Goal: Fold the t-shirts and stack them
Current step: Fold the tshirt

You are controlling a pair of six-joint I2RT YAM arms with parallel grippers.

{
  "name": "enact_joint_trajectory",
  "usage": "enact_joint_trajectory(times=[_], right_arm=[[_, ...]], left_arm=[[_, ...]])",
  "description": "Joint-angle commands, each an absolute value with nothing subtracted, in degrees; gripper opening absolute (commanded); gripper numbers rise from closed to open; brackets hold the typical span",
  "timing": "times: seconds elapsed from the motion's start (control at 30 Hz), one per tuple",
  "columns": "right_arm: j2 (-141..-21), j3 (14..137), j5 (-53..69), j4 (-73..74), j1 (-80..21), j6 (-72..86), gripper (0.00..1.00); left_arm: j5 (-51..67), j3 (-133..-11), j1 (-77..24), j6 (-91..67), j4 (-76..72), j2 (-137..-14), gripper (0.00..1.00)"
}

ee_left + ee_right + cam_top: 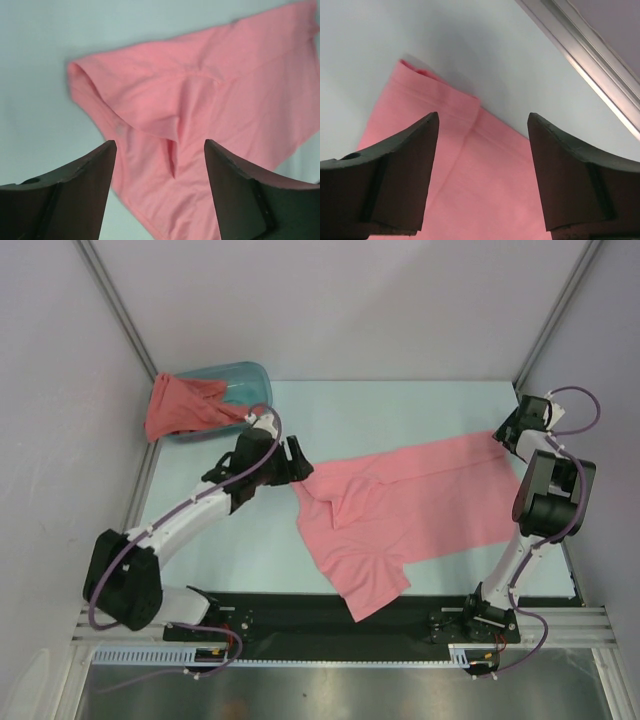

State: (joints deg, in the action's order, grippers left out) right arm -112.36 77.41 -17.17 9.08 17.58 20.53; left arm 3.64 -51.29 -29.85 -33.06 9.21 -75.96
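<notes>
A light salmon-pink t-shirt [400, 510] lies partly folded on the table, its bottom sleeve hanging over the near edge. My left gripper [296, 462] is open and empty, just above the shirt's left edge; in the left wrist view the shirt [200, 100] shows between the open fingers [90, 185]. My right gripper [503, 432] is open and empty over the shirt's far right corner, which shows in the right wrist view [480, 170]. A darker coral-red t-shirt [185, 405] hangs out of the teal tub [240, 385] at the back left.
Grey walls enclose the table on the left, back and right. A metal frame rail [585, 65] runs along the right edge, close to my right gripper. A black strip [300, 615] with the arm bases runs along the near edge.
</notes>
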Motion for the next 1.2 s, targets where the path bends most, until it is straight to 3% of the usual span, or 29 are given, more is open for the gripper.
enact_joint_trajectory(times=[0.0, 0.17, 0.33, 0.6, 0.73, 1.0, 1.17], right_arm=[[-114.86, 82.95, -9.87, 4.22, 17.66, 17.68, 0.77], [-122.68, 92.54, -3.53, 8.96, 17.40, 14.07, 0.78], [-124.36, 92.28, -0.53, 5.01, 18.28, 11.69, 0.77], [-124.80, 95.27, 2.11, 10.01, 19.42, 10.10, 0.70], [-125.51, 96.59, 4.39, 11.34, 19.16, 9.67, 0.61], [-128.58, 99.49, 6.07, 13.80, 18.46, 8.00, 0.55], [-130.60, 102.82, 2.38, 17.57, 18.02, 6.77, 0.48]], left_arm=[[3.87, -57.72, -26.72, -29.71, 9.66, -84.07, 0.77], [5.18, -65.11, -24.96, -29.62, 9.84, -94.91, 0.72], [3.78, -68.73, -24.00, -29.27, 10.90, -102.29, 0.68], [1.76, -68.47, -21.71, -29.71, 10.81, -104.32, 0.68], [5.43, -68.47, -20.66, -30.41, 10.37, -105.73, 0.68], [10.72, -68.47, -19.78, -31.55, 8.79, -107.84, 0.66], [13.18, -69.08, -19.34, -32.69, 8.35, -109.60, 0.57]])
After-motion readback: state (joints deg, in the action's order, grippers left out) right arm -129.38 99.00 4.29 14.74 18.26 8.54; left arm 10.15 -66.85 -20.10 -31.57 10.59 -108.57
